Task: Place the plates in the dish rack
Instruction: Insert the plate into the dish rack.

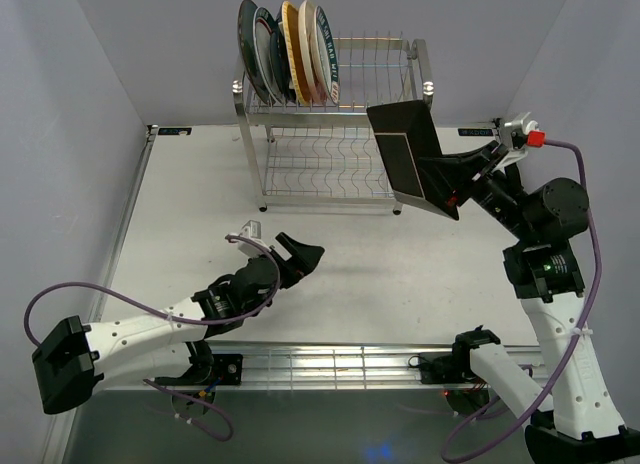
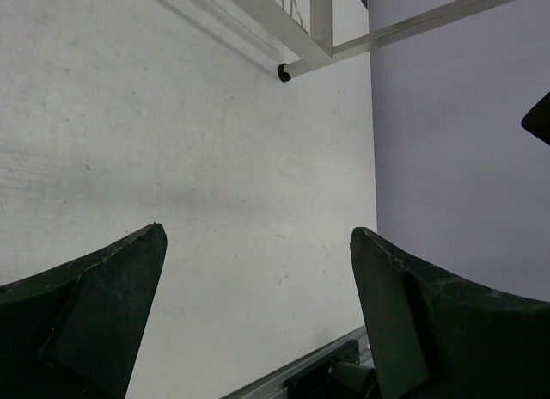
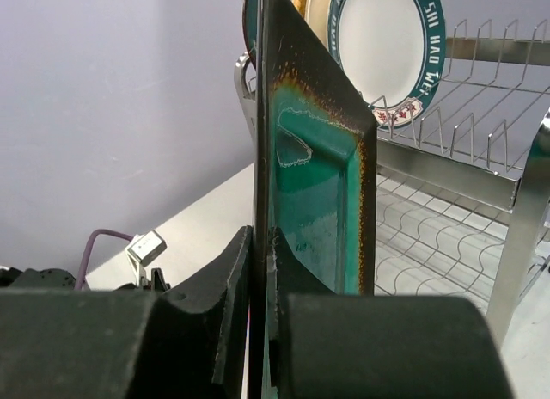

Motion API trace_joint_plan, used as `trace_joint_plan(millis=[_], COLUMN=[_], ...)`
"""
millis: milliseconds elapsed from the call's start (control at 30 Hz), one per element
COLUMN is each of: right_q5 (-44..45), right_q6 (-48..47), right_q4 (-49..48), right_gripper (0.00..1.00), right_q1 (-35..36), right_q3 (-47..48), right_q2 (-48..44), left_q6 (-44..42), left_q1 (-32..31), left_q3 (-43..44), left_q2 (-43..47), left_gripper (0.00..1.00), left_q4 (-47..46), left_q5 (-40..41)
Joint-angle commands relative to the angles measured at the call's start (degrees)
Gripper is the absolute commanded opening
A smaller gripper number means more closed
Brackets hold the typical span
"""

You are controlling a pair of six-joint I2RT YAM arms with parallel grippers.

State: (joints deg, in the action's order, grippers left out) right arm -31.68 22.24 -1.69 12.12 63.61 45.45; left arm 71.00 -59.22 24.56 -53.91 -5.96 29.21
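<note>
The right fingers [image 3: 277,274] are clamped on the lower rim of the green square plate [image 3: 320,180], carrying it edge-on and upright above the table [image 1: 400,284]; from above, its long edge runs from about 11 o'clock down to 5 o'clock.

The dish rack [image 1: 350,110] lies at roughly 10 o'clock from that grip; the racked plates [image 1: 290,49] stand bunched at the 9 o'clock end of the upper tier, with free slots between them and the held plate.

The right arm is plainly the nearer one; the left fingers [image 1: 297,254] gape wide with nothing in them, low over the table at 7 o'clock, well apart from the rack.

The nearest white plate [image 3: 378,46] carries white capitals on its teal rim; "HAD" seems legible, the rest not; no brand shows.
</note>
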Motion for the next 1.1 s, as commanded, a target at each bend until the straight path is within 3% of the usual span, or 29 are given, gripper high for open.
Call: trace_joint_plan(millis=[0, 133, 267, 433, 533, 567, 600, 667, 733, 1067], right_q5=[5.6, 7.4, 7.1, 7.7, 9.1, 9.4, 10.1, 11.8, 13.6, 14.5], right_q6=[4.9, 8.9, 10.9, 13.3, 14.8, 15.1, 15.7, 16.3, 17.6, 20.3], right_q4=[-13.4, -14.1, -14.3, -10.4, -8.9, -8.9, -7.8, -7.0, -6.1, -2.2], right_gripper=[0.08, 0.08, 0.08, 0.08, 0.08, 0.08, 0.08, 0.08, 0.08, 0.08], right_q1=[0.2, 0.2, 0.2, 0.2, 0.2, 0.2, 0.2, 0.2, 0.1, 0.2], right_q3=[4.1, 4.1, 5.4, 10.3, 12.1, 12.7, 13.2, 14.2, 14.5, 17.4], right_q2=[-2.6, -3.7, -3.0, -1.0, -0.8, -0.8, -0.7, -0.8, -1.0, -0.2], left_q6=[-11.8, -22.8, -37.8, -56.3, -75.6, -82.4, -97.7, -112.4, -122.0, -134.9], left_q1=[-1.7, -4.8, -10.4, -18.6, -24.2, -25.5, -26.6, -30.1, -30.9, -31.3], left_q3=[3.4, 5.8, 4.3, 6.4, 7.7, 7.3, 6.9, 8.4, 13.7, 21.8], left_q2=[-0.1, -1.3, -2.2, -8.3, -15.9, -18.1, -23.0, -28.4, -34.7, -44.6], left_gripper=[0.98, 0.98, 0.98, 0.98, 0.98, 0.98, 0.98, 0.98, 0.98, 0.98], left_q4=[-1.9, -3.0, -17.5, -29.7, -44.5, -59.5, -69.0, -87.7, -88.8, -90.2], left_q5=[5.0, 7.4, 8.8, 18.6, 27.0, 28.3, 29.1, 29.0, 28.8, 21.0])
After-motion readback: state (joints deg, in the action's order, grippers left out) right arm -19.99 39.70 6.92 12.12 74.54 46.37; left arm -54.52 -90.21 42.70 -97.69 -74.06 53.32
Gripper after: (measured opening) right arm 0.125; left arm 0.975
